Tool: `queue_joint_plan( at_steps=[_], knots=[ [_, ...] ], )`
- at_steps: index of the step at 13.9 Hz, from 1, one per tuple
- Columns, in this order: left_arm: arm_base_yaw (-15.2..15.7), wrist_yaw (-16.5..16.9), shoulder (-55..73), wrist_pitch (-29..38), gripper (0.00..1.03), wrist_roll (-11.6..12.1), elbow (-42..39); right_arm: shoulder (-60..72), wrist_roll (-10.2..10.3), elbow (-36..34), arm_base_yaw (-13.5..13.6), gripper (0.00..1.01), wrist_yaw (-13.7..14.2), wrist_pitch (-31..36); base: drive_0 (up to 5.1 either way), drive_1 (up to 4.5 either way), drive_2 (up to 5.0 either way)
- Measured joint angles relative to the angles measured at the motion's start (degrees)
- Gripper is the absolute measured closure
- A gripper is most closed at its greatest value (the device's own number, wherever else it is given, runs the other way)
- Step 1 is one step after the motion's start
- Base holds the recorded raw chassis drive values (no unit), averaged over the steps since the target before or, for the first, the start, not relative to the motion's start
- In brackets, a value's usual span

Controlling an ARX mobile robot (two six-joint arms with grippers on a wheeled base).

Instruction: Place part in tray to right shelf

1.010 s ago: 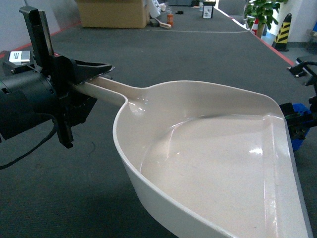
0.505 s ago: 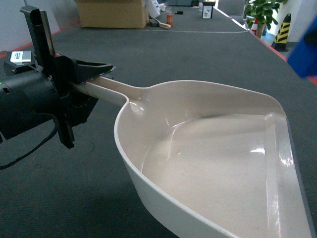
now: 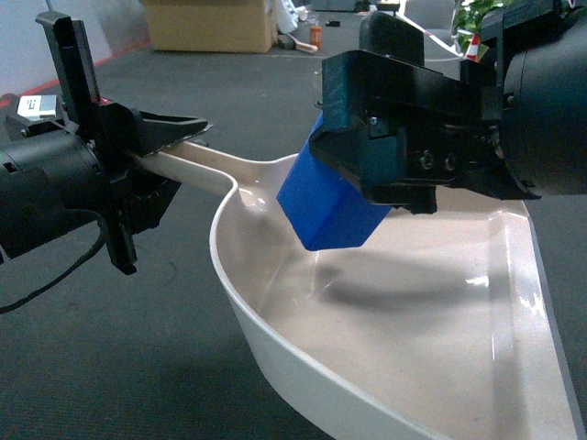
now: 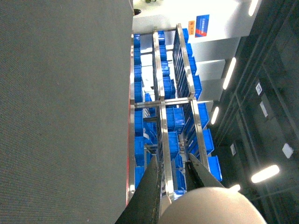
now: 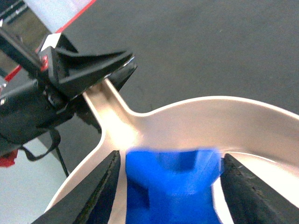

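Pale cream tray (image 3: 440, 312) gripped by its handle in the clenched left gripper (image 3: 170, 137) above grey carpet (image 3: 110, 348), then right gripper (image 3: 367, 197) clamped on the blue part (image 3: 326, 206), held above the tray's bowl near the handle.

The left gripper (image 3: 170, 137) holds the tray (image 3: 275, 367) by its handle, at the left; the right gripper (image 3: 367, 197) reaches in from the right, holding the part (image 3: 326, 206) above the tray's bowl, near the handle end; behind lies a cardboard box (image 3: 209, 23).
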Motion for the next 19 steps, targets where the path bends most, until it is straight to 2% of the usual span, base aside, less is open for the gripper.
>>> queue_joint_plan(
  at_steps=[1,2,3,4,5,6,7,8,11,19],
  knots=[
    [0.0,0.0,0.0,-0.1,0.90,0.3,0.0,-1.6,2.4,-0.7,-0.7,0.31,0.3,0.0,0.0,0.00,0.0],
    [0.0,0.0,0.0,0.0,0.90,0.2,0.0,-4.9,3.6,-1.7,-2.3,0.20,0.3,-1.4,0.0,0.00,0.0],
    [0.0,-0.1,0.0,-0.1,0.90,0.4,0.0,-10.1,4.3,-3.2,-5.1,0.07,0.3,-2.9,0.0,0.00,0.0],
    [0.0,-0.1,0.0,-0.1,0.90,0.2,0.0,-14.4,4.6,-4.5,-7.4,0.01,0.5,-3.2,0.0,0.00,0.0],
    [0.0,0.0,0.0,-0.1,0.90,0.3,0.0,-24.2,1.0,-9.5,-13.0,0.03,7.6,0.7,0.0,0.00,0.0],
    [0.0,0.0,0.0,-0.1,0.90,0.3,0.0,-32.1,-6.1,-16.5,-18.3,0.03,16.1,7.0,0.0,0.00,0.0],
    [0.0,-0.1,0.0,-0.1,0.90,0.4,0.0,-39.3,-15.8,-24.6,-23.9,0.03,22.3,12.0,0.0,0.00,0.0],
    [0.0,0.0,0.0,-0.1,0.90,0.4,0.0,-44.4,-20.3,-30.3,-29.3,0.03,21.2,6.6,0.0,0.00,0.0],
    [0.0,0.0,0.0,-0.1,0.90,0.4,0.0,-43.9,-23.0,-31.1,-29.6,0.03,20.4,6.9,0.0,0.00,0.0],
    [0.0,0.0,0.0,-0.1,0.90,0.4,0.0,-44.1,-23.5,-31.1,-29.6,0.03,20.4,7.0,0.0,0.00,0.0]
  ],
)
